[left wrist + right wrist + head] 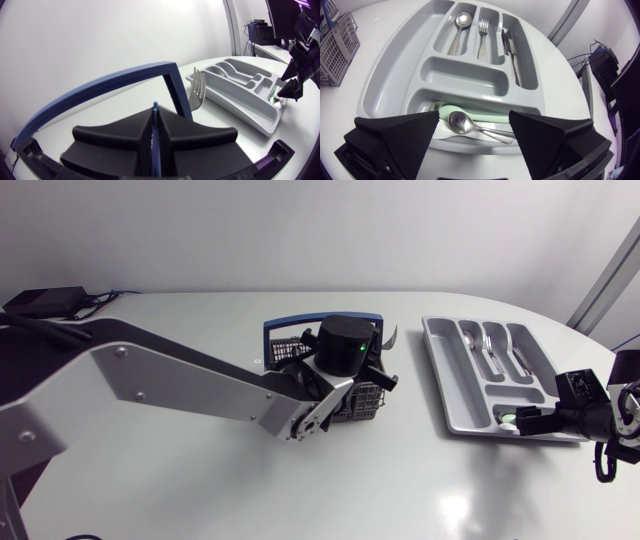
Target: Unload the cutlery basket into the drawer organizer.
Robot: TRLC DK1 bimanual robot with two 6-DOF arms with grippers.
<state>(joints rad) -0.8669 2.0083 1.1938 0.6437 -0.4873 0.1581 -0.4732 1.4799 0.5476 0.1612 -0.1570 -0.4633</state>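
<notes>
1. Centrally on the white surface [200,480] stands the grey cutlery basket [362,404], with its blue handle [300,323] arched over it.
2. Directly above the basket, the left end effector [155,116] points nearly sideways. Its 2 fingers are pressed together on a thin blue piece [155,107]; I cannot tell what that piece is.
3. A leaning fork [198,90] sticks out of the basket, tines up, on the side facing the drawer organizer [452,375].
4. The organizer lies near the basket on the right arm's side, not touching it.
5. Farther from the basket on that same side, the right end effector [474,115] hangs with its fingers spread wide, holding nothing. Under it, a metal spoon [462,123] and a pale green utensil [470,107] lie in 1 wide compartment.
6. The organizer's 3 narrow compartments hold 1 small spoon [461,22], 1 stowed fork [482,32] and 2 knives [512,55].
</notes>
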